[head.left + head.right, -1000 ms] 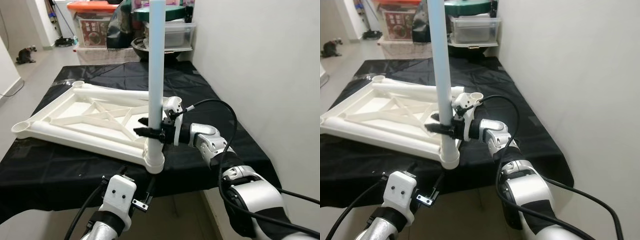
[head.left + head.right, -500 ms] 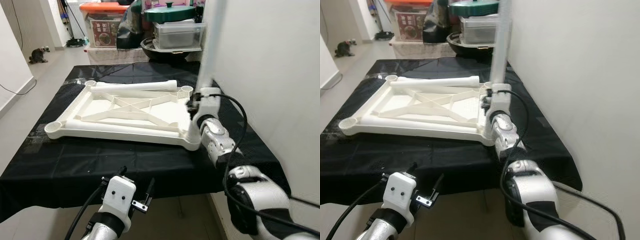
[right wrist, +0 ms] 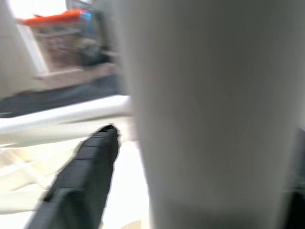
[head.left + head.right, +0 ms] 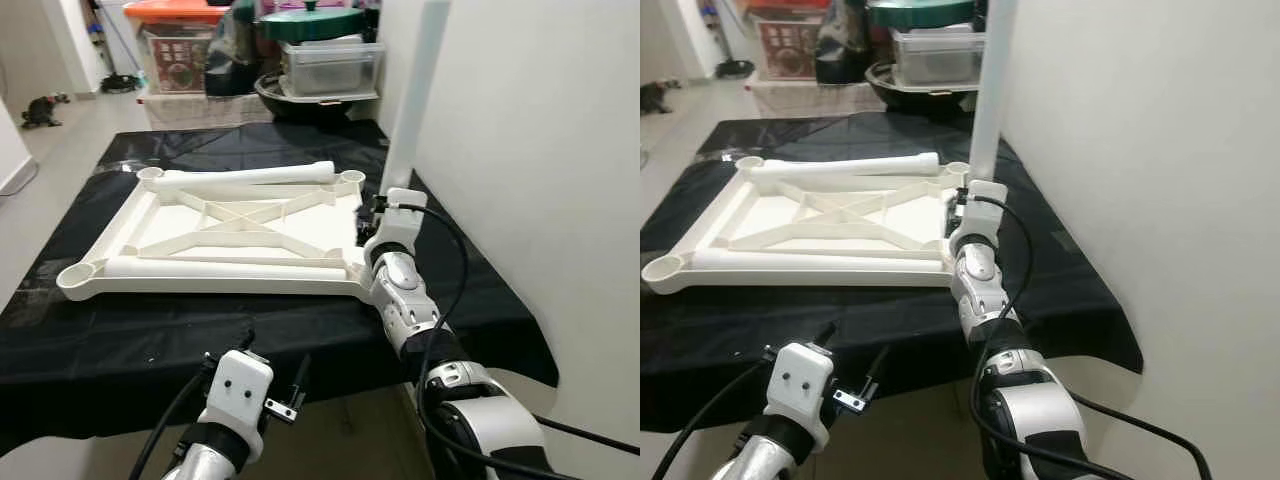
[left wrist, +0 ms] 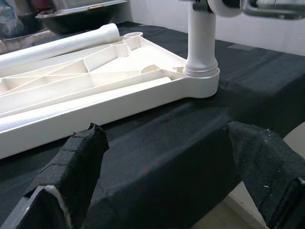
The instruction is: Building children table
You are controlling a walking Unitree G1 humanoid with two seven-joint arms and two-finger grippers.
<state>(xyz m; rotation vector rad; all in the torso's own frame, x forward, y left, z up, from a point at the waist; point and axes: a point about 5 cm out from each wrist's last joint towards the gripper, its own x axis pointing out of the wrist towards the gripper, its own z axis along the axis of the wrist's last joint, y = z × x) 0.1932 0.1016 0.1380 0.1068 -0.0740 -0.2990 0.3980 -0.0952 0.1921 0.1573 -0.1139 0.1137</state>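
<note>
Table top: white frame [image 4: 230, 235] lying flat on the black cloth [image 4: 150, 320].
Right gripper [image 3: 143, 157]: fingers grasping the upright leg [image 4: 408, 120] at the frame's near right corner.
Left gripper [image 5: 162, 181]: fingers spread apart, below the near edge.
Room: storage boxes [image 4: 185, 50] behind, white wall [image 4: 540, 150] on the right.

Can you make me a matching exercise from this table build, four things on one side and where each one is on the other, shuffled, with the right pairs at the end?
Things
1. upright leg
2. loose leg
3. left gripper
4. storage boxes

Places
A. lying flat along the far edge of the tabletop frame
B. standing in the frame's near right corner socket, with the right gripper at it
C. low before the near edge of the black cloth, fingers apart
D. stacked beyond the far end of the cloth

Pairs: 1-B, 2-A, 3-C, 4-D
</note>
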